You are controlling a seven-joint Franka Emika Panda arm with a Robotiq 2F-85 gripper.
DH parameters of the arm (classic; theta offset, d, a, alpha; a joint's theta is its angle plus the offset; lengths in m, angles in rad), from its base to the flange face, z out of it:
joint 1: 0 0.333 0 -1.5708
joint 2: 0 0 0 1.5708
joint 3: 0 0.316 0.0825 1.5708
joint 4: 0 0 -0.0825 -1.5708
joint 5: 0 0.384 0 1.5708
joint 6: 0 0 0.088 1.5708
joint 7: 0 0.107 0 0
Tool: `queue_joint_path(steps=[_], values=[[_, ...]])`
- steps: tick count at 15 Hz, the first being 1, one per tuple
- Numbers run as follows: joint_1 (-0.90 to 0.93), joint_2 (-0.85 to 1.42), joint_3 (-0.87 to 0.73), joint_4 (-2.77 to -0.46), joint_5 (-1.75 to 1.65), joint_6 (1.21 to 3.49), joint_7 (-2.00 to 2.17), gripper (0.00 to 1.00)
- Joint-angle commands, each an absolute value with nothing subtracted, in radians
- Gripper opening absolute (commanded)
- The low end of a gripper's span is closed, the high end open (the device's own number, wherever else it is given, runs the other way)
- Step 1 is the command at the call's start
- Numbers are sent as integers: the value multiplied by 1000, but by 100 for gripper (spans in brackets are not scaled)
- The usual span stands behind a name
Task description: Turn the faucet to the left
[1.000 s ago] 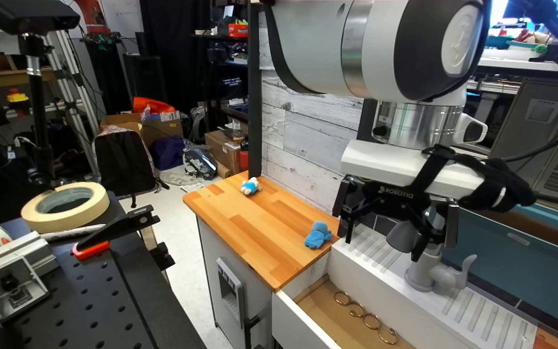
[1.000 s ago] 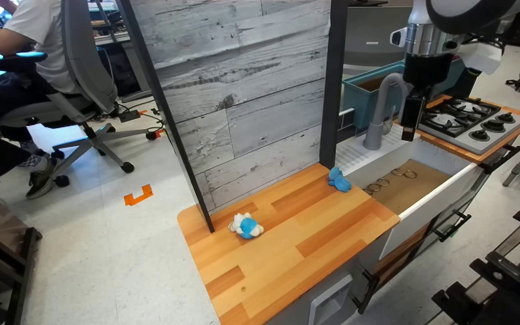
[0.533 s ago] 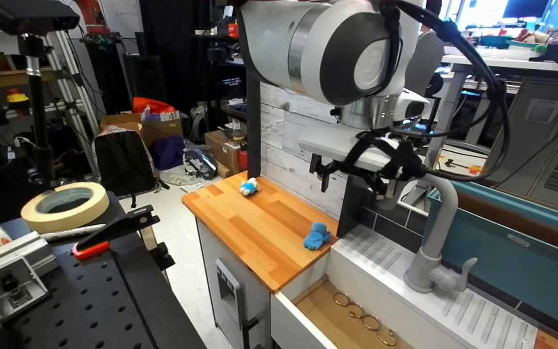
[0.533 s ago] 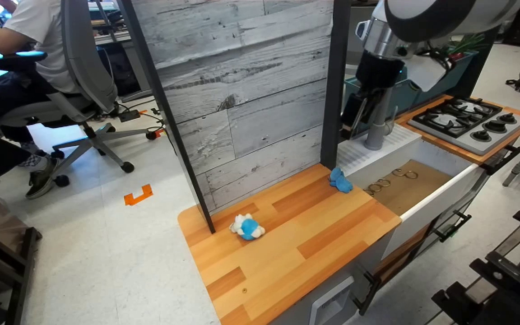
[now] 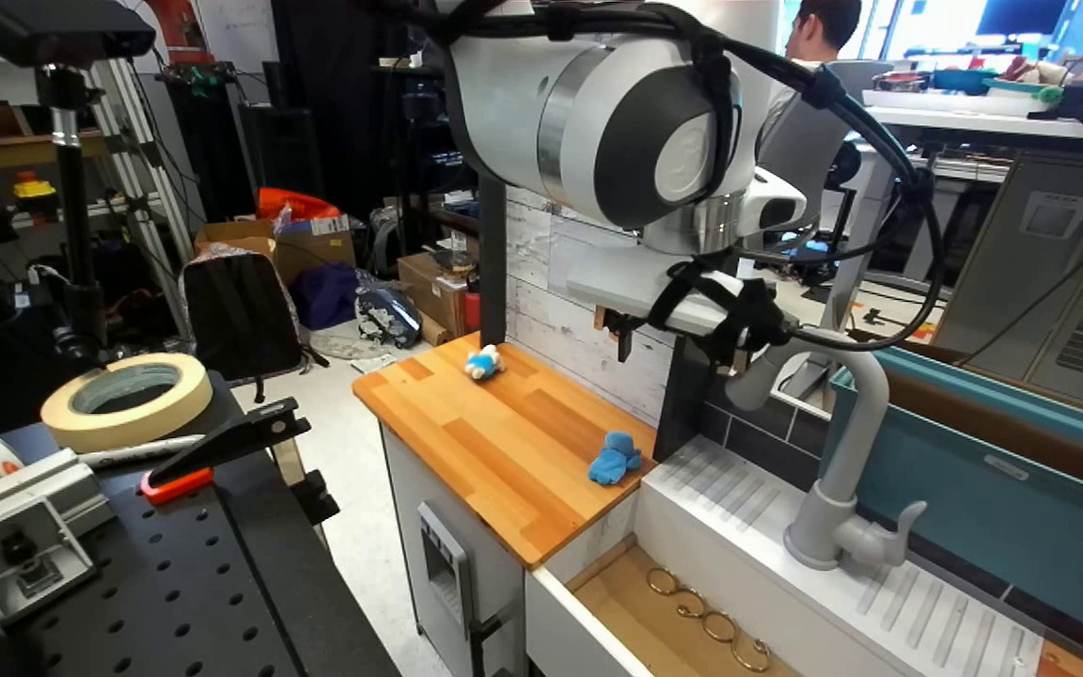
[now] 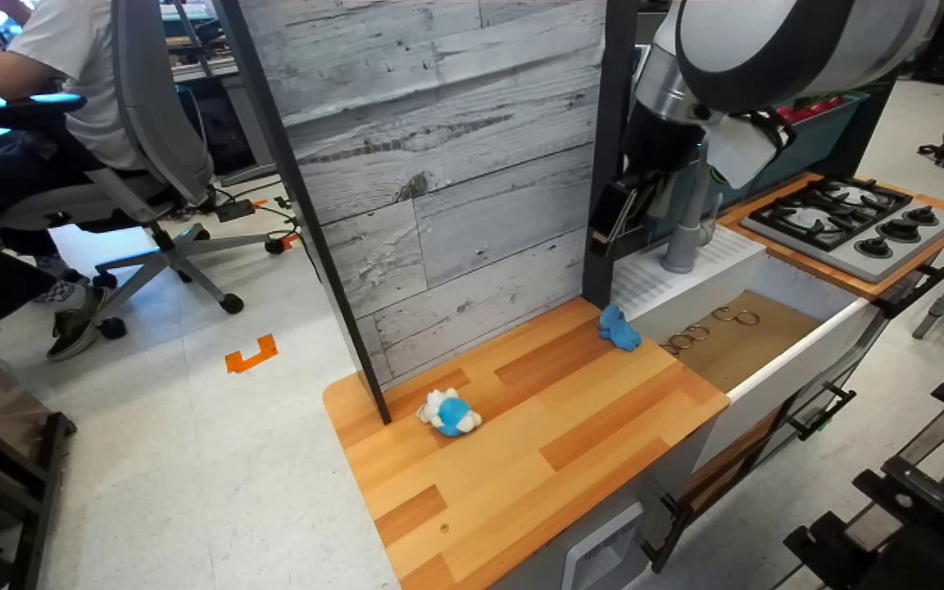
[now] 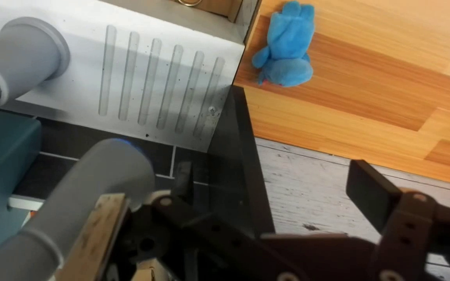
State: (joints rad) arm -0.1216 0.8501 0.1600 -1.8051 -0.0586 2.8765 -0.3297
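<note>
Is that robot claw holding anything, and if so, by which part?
Nothing is held: the gripper is open, and the faucet spout lies outside its fingers.

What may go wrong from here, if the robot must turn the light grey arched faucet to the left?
In the wrist view, the open black claw is beside the faucet, not around it, so it might slip off when pushing. In an exterior view, a black cable overlaps the spout and might snag.

Desk: striped wooden top, lower than the jaws, apart from them.
Blue plush: on desk, below and nearer the jaws.
Blue-and-white plush: on desk, farther from the jaws.
</note>
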Motion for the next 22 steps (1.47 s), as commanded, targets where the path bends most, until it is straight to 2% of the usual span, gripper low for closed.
queue_joint_path(steps=[1,18,19,22], values=[[-104,797,133,-1855,-85,2794,-318,100],[20,480,-1,-2300,-111,2716,-118,100],[1,576,29,-2224,-98,2751,-147,100],[1,561,27,-2235,-98,2747,-146,100]])
